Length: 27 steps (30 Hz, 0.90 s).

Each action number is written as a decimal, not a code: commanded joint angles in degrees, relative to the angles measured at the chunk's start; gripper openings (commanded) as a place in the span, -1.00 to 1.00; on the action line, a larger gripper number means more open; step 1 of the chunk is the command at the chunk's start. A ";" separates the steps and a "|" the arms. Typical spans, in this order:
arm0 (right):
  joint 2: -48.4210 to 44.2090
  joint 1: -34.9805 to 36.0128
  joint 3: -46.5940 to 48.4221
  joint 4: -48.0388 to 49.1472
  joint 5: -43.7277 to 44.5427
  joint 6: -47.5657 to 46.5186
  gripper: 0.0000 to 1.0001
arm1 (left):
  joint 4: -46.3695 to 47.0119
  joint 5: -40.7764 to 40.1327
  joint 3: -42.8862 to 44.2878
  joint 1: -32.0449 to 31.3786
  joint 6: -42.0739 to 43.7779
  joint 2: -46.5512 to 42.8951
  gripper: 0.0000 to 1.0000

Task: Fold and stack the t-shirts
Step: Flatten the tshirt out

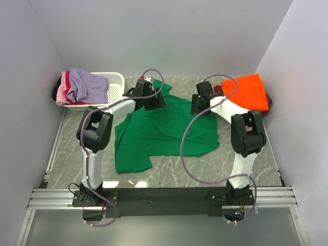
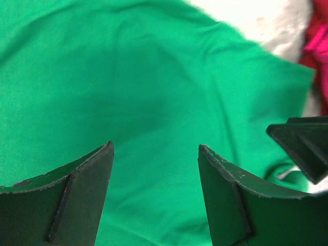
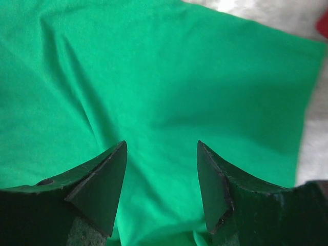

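Observation:
A bright green t-shirt [image 1: 164, 130] lies spread, a bit crumpled, on the grey marble table. My left gripper [image 1: 149, 98] hovers over its far left part, jaws open, nothing between them; the green cloth [image 2: 154, 102] fills the left wrist view. My right gripper [image 1: 199, 105] hovers over the shirt's far right part, jaws open and empty above the cloth [image 3: 169, 92]. A folded orange t-shirt [image 1: 247, 92] lies at the far right, on top of a navy one [image 1: 268, 99]. Lavender [image 1: 86, 84], pink [image 1: 62, 95] and red shirts lie piled in the basket.
A white slotted plastic basket [image 1: 116, 82] stands at the far left. White walls enclose the table on three sides. The arms' cables loop over the green shirt. A red cloth edge [image 2: 319, 51] shows at the right of the left wrist view.

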 commanded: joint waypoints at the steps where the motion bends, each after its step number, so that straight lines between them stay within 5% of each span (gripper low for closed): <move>1: 3.43 -0.06 3.93 1.15 -1.72 1.08 0.27 | -2.21 -0.24 2.66 0.40 1.34 2.25 0.45; 27: 27.33 1.44 36.53 -10.89 -9.54 1.26 0.28 | -0.10 8.37 9.16 9.37 -1.12 9.90 0.45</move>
